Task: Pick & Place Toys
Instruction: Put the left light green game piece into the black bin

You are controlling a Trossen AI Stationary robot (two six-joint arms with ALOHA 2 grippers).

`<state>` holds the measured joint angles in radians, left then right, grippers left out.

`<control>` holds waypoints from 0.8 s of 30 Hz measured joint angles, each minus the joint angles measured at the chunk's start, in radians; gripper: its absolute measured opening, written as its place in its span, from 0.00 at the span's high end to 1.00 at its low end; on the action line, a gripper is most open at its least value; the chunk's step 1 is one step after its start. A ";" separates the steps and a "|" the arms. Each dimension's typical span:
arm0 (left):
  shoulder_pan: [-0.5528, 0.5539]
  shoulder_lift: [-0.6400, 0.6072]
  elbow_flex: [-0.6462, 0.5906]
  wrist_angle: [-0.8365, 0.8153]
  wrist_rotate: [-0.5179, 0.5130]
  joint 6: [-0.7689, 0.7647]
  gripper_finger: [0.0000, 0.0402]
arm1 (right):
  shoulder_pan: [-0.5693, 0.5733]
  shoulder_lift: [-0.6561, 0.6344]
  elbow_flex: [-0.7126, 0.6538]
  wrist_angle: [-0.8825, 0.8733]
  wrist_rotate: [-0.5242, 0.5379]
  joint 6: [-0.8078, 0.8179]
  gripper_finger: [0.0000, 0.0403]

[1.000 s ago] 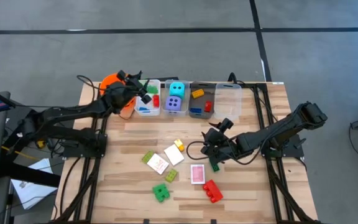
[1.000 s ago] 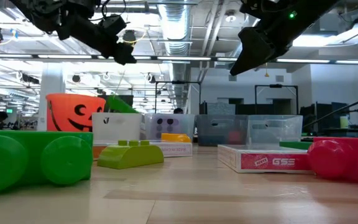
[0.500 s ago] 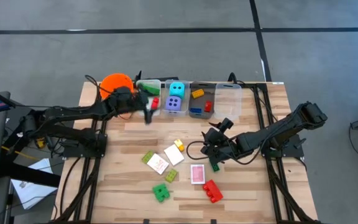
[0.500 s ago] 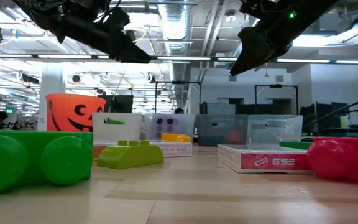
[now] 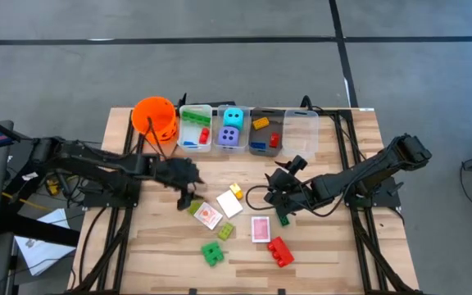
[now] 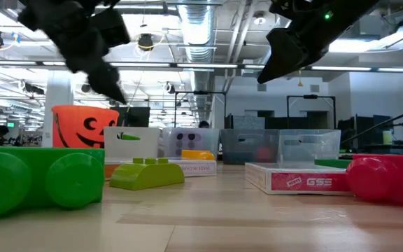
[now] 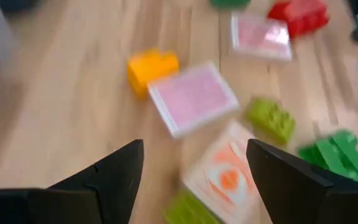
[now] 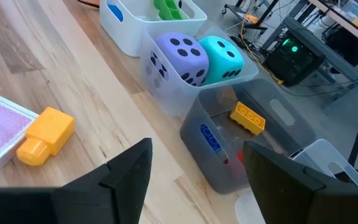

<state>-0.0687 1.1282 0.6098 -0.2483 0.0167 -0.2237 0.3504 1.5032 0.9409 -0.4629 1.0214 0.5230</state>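
Note:
Loose toys lie flat on the table's middle: a yellow brick [image 5: 236,190], pink-backed cards [image 5: 229,205] [image 5: 260,229], an orange-printed card [image 5: 208,215], green bricks [image 5: 212,253] [image 5: 225,231], a dark green brick [image 5: 284,217] and a red brick [image 5: 281,251]. My left gripper [image 5: 188,190] hovers open and empty just left of them; its wrist view [image 7: 194,180] looks down on the cards and bricks. My right gripper [image 5: 275,184] is open and empty, raised right of the yellow brick [image 8: 45,135]. A cyan die [image 5: 233,118] and a purple die [image 5: 230,138] sit in a bin.
Several clear bins [image 5: 195,127] [image 5: 265,131] [image 5: 300,129] line the far edge; the first holds green, red and blue bricks, the third a yellow brick. An orange pumpkin bucket [image 5: 154,115] stands left of them. Bare wood lies along the near and left edges.
A green brick has dropped from my left gripper into the leftmost bin. My left gripper has then swung from above that bin toward the table's near edge and down, to just left of the loose toys. My right arm has kept still.

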 joint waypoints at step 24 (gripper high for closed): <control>-0.299 0.243 0.001 -0.206 -0.159 -0.497 0.31 | 0.001 0.000 0.000 0.053 -0.001 0.000 0.39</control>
<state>-0.3681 1.3708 0.6106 -0.4540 -0.1427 -0.7210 0.3511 1.5032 0.9409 -0.4095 1.0206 0.5232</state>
